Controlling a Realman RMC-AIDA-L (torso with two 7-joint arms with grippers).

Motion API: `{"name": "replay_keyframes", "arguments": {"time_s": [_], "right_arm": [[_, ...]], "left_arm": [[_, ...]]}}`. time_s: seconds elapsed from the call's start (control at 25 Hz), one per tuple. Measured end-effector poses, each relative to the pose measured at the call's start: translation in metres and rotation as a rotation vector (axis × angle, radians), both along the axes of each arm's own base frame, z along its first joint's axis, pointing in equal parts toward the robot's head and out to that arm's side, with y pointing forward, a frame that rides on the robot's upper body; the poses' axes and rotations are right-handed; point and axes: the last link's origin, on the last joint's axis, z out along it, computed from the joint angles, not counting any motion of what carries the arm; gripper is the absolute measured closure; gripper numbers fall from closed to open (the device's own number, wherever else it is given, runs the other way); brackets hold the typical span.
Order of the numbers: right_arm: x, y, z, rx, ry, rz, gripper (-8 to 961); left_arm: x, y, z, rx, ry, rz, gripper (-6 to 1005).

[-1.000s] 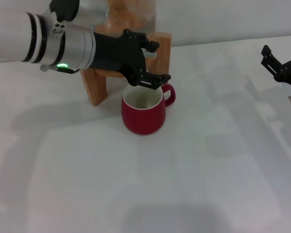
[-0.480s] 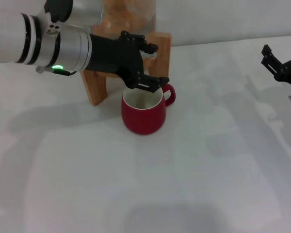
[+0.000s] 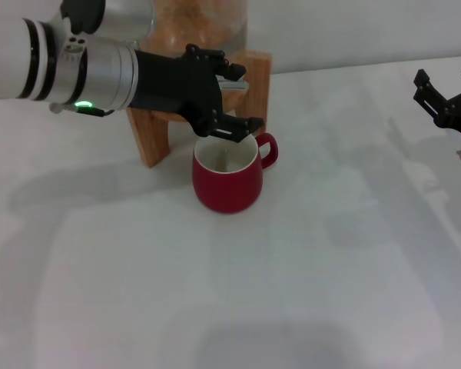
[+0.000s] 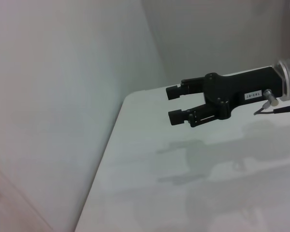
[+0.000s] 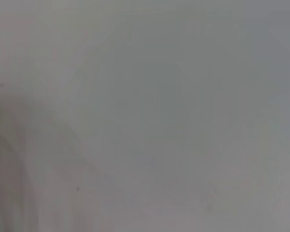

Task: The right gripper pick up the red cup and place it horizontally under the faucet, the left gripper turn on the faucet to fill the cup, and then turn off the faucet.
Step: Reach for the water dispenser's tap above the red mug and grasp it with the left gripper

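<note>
My left end effector reaches the faucet above the upright red cup, grip apparently unclear; right end effector idles open, far right.

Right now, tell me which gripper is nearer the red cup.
Left. The left gripper hangs just above the red cup's back rim, by the faucet; the right gripper is far off to the right.

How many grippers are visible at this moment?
2: the left gripper is at the faucet above the red cup; the right gripper is parked at the table's right edge.
</note>
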Motion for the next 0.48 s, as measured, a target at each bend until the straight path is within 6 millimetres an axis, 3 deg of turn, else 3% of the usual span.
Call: {"name": "replay_keyframes", "arguments": {"time_s": [0.48], "right_arm": [[-0.0011, -0.0001, 0.0004, 0.003, 0.004, 0.004, 110]], "left_arm": [[-0.0057, 0.0055, -0.0030, 0.026, 0.032, -0.001, 210]]}}
